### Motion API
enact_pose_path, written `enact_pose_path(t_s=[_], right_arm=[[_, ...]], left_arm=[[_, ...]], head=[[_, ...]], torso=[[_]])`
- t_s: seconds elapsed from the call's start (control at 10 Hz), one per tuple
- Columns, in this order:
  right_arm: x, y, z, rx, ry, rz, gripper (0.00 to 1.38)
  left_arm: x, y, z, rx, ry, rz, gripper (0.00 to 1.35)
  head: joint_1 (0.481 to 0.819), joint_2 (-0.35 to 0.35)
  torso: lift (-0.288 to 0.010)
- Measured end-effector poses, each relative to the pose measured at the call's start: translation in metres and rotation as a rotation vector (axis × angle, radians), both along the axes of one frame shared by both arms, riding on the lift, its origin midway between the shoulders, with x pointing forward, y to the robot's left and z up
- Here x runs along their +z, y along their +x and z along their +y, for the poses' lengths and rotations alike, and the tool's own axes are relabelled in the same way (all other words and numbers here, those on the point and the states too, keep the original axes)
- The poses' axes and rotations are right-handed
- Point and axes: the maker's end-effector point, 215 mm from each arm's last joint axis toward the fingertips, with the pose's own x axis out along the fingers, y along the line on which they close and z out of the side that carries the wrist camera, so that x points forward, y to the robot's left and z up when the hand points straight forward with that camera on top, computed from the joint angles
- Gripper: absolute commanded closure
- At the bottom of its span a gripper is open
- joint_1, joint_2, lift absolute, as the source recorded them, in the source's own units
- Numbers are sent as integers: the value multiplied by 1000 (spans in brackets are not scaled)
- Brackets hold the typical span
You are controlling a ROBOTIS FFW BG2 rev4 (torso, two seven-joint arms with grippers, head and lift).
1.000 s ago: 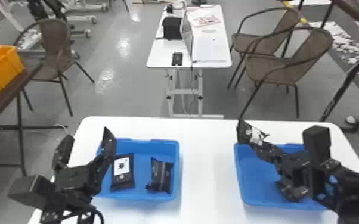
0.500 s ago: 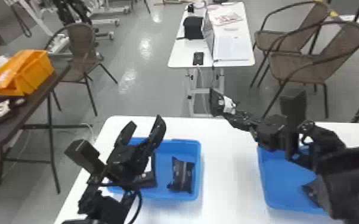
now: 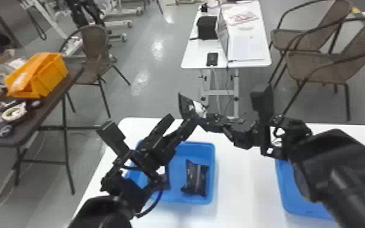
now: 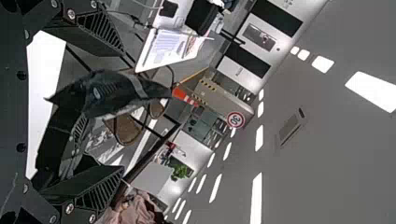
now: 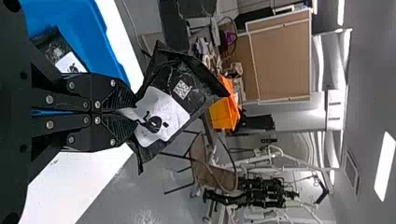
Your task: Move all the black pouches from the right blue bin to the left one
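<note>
Shut on a black pouch [image 3: 187,106], my right gripper [image 3: 206,119] holds it above the left blue bin's [image 3: 211,169] far side. In the right wrist view, the pouch [image 5: 168,100] with its white label juts from the right gripper [image 5: 128,114]. My left gripper [image 3: 181,127] stands open over the left bin, fingers up towards the held pouch. The left wrist view has the pouch [image 4: 116,93] across the gap of the left gripper [image 4: 122,109]; contact cannot be told. One pouch [image 3: 195,179] lies in the left bin, another [image 3: 165,179] is partly hidden. The right arm covers much of the right blue bin [image 3: 300,197].
Both bins stand on a white table [image 3: 245,182]. Beyond it are a second white table [image 3: 212,45] and brown chairs [image 3: 321,66]. A dark side table [image 3: 33,130] at the left carries an orange bin [image 3: 51,75] and loose items.
The right gripper has carried its pouch leftward from near the right bin. My left gripper has moved right and turned, so the two are now close together. The head view has shifted left.
</note>
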Motion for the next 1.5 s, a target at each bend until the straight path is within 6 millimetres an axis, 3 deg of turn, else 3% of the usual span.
enact_pose_path(t_s=[0.5,0.6,0.7,0.9,1.5], right_arm=[[4,-29,59,159,46,42,1125],[4,-32,61,168,48,42,1124],[4,-32,61,170,48,45,1124],[0,-34,60,169,48,51,1124],[-4,-32,55,155,52,60,1124]], left_arm=[[-3,2,-7,-15,-4,13,190],[-4,2,-5,-9,1,15,570],[-5,3,-1,5,21,9,1220],[-4,2,20,113,78,-4,1214],[3,-6,44,213,114,-54,1214]], head=[[695,285],[695,290],[695,295],[695,314],[695,336]], torso=[[10],[10],[10],[10],[10]])
